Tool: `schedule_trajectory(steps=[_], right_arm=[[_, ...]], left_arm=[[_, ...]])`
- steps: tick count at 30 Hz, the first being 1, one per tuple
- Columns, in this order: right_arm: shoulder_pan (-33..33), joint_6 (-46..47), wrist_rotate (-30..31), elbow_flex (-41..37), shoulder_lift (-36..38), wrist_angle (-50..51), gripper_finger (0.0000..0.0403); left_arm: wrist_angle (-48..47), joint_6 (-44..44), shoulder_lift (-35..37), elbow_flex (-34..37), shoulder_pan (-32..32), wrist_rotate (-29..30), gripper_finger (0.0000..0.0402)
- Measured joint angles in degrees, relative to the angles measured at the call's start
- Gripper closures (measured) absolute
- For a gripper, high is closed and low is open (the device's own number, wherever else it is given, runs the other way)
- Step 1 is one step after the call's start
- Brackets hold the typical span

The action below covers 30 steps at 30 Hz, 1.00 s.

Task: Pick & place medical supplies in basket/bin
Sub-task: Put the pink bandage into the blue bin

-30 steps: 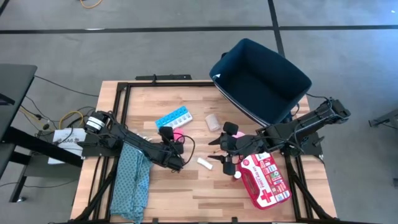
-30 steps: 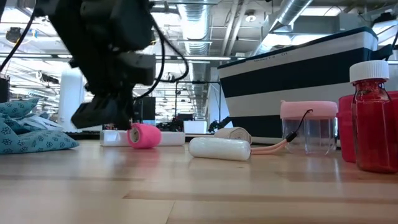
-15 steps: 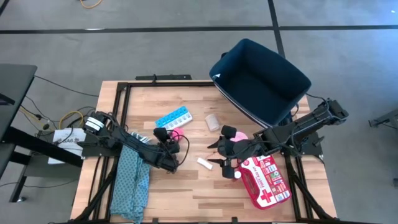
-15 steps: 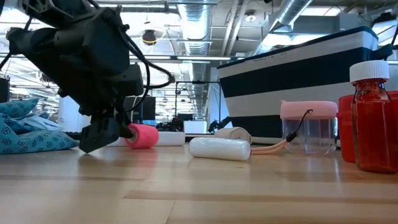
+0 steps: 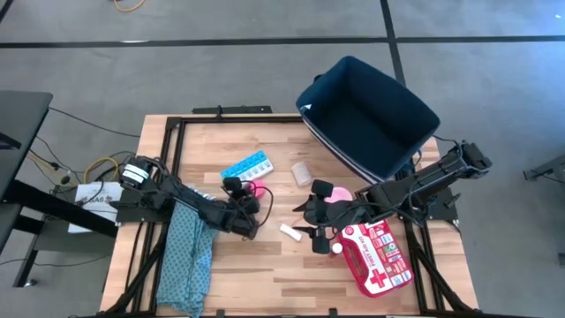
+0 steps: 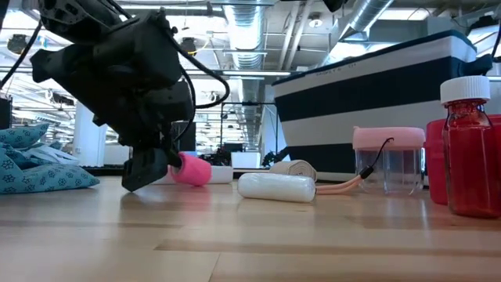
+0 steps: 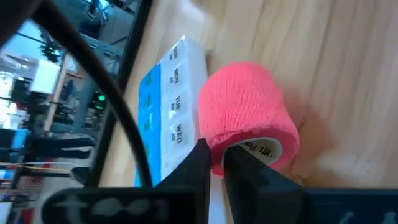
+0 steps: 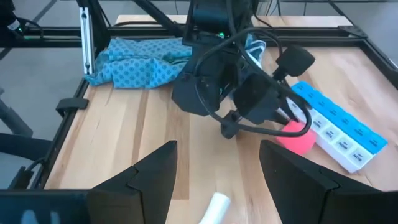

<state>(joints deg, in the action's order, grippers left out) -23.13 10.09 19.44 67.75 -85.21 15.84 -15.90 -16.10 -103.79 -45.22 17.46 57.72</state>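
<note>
The left gripper (image 5: 247,205) clamps the soft, cylindrical pink tape roll (image 7: 249,115) beside the ridged blue pill organizer (image 7: 168,112), partly hidden. The right gripper (image 8: 214,171) stands open.

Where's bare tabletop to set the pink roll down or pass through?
Free: the near strip between the teal cloth and first aid pouch, and the far edge beyond the pill organizer. Crowded: mid-table, where the left gripper, pink tape roll, white stick and right gripper cluster.

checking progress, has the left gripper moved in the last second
Yes. In the low view the left gripper has come right and down beside the pink tape roll, judged against the white stick.
</note>
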Motion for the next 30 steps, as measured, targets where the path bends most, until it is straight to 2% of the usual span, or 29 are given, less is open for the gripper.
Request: schedule_trajectory(steps=[5,8,12,15,18,21,24,30], right_arm=[[0.0,1.4,0.1,0.0,0.0,0.0,0.0182],[-0.4,5.5,0.2,0.0,0.0,0.0,0.0182],[-1.6,6.4,0.3,1.3,1.2,4.2,0.0182],[-2.9,6.5,2.5,5.6,3.3,11.5,0.0182],[-4.9,6.5,7.0,10.1,4.5,19.0,0.0182],[-7.1,6.5,11.2,13.2,5.9,23.7,0.0182],[-8.8,7.3,14.3,13.9,7.5,25.6,0.0182],[-10.0,15.4,19.3,13.9,8.9,31.8,0.0182]], left_arm=[[0.3,3.4,3.8,-2.9,1.4,-4.3,0.0393],[0.4,9.1,8.7,-5.6,2.5,-4.4,0.0396],[1.2,18.7,15.9,-9.9,2.3,-3.9,0.0396],[7.3,29.3,20.6,-13.1,0.6,-5.7,0.0396],[19.5,40.1,23.4,-16.4,-2.8,-13.4,0.0396],[29.4,46.3,23.1,-20.6,-7.8,-25.1,0.0396],[32.4,47.4,19.3,-26.8,-14.2,-34.1,0.0396],[32.4,44.8,5.3,-38.1,-26.2,-37.5,0.0395]])
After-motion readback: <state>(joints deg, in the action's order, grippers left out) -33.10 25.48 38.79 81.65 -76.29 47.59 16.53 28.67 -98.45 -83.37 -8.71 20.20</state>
